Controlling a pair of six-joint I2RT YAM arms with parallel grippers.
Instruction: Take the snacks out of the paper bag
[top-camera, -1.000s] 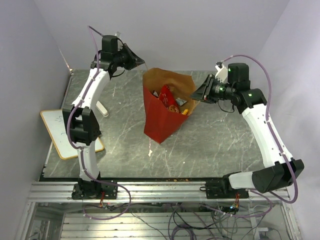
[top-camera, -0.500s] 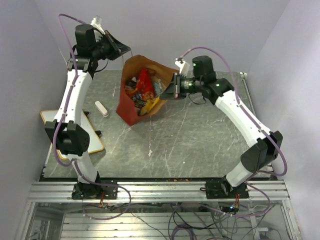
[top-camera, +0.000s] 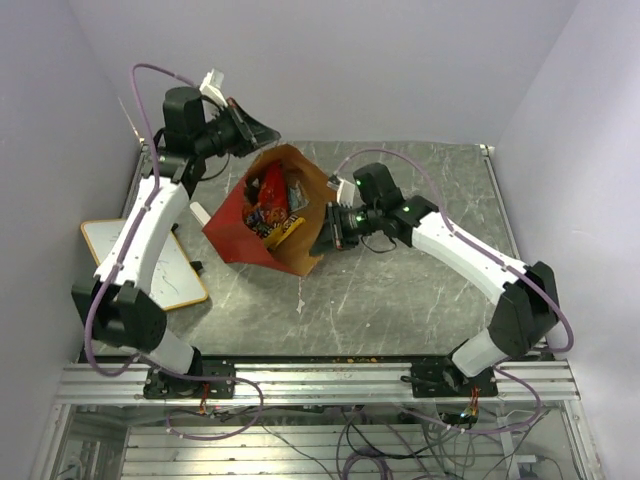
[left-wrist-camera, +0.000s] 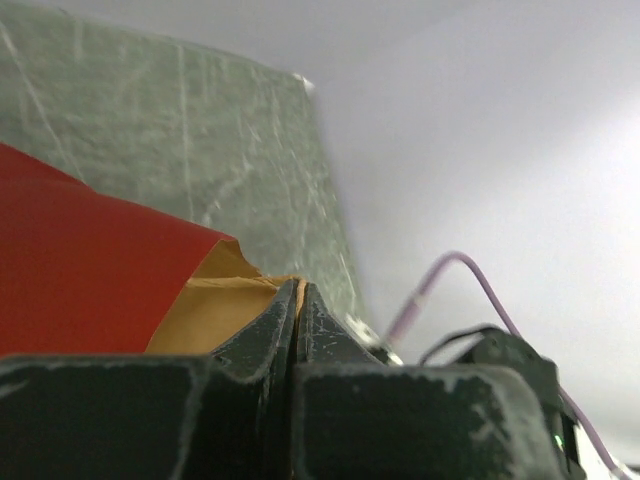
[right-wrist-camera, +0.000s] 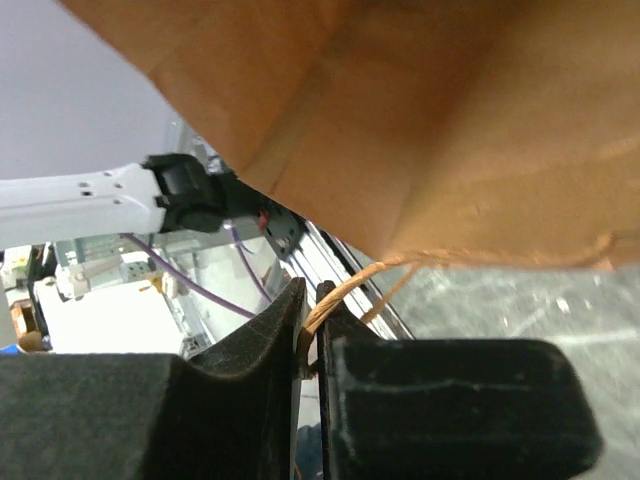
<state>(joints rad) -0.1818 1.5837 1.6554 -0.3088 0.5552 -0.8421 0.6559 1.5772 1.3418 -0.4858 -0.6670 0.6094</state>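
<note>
Currently: paper bag (top-camera: 236, 240), tilted, centre frame, snacks (top-camera: 268, 200) inside; my left gripper (top-camera: 274, 134) pinches one string handle; my right gripper (top-camera: 318, 242) pinches string handle (right-wrist-camera: 342, 291).

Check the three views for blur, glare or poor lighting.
Top external: sharp, evenly lit, no glare on the paper bag. Left wrist: left claw dark, wall bright and featureless. Right wrist: right claw dark against bright background, bag paper slightly soft.

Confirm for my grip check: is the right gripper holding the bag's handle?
Yes, the handle loop is pinched in the right gripper.
</note>
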